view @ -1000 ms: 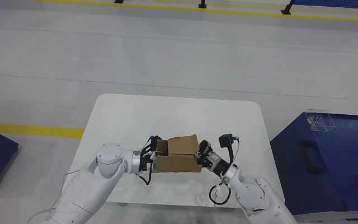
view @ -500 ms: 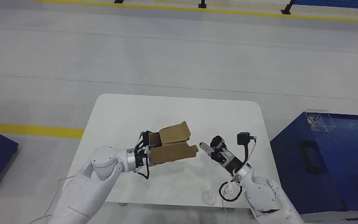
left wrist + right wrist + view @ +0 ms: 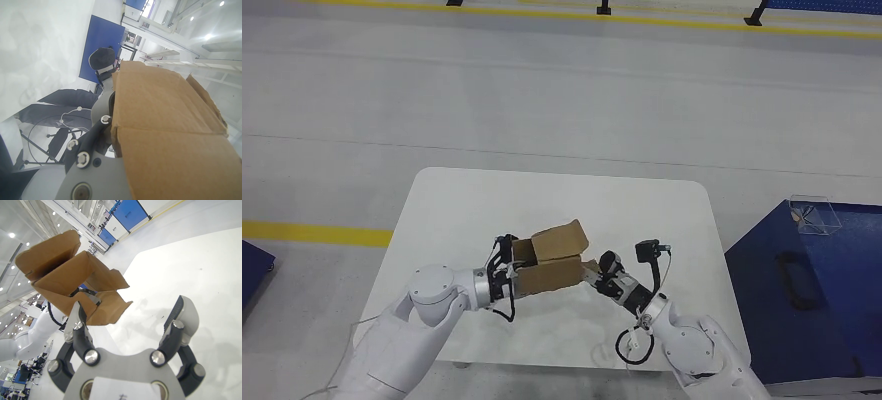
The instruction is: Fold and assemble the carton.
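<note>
Because the carton is gripped at one end only and carried clear of the surface, its far end stands free for folding. Carton: brown corrugated board, matt, a squared sleeve with creased corners, tilted, placed over the near middle of the surface between the two hands. End flaps: unfolded, splayed outward, with rough cut edges and notched corners. Left hand: clamped on the carton wall at the end nearest its own arm, one finger inside the sleeve, probably serving as a steady anchor. Right hand: spread wide and holding nothing, set at the open flapped end, apparently so that a flap can be pushed or pinched (whether the nearer finger touches the board cannot be told). Fingers: pale metal with dark ribbed pads, on black linkages. Surface: white, smooth, slightly glossy, with rounded corners. The flaps are not yet turned in, so assembly looks unfinished.
</note>
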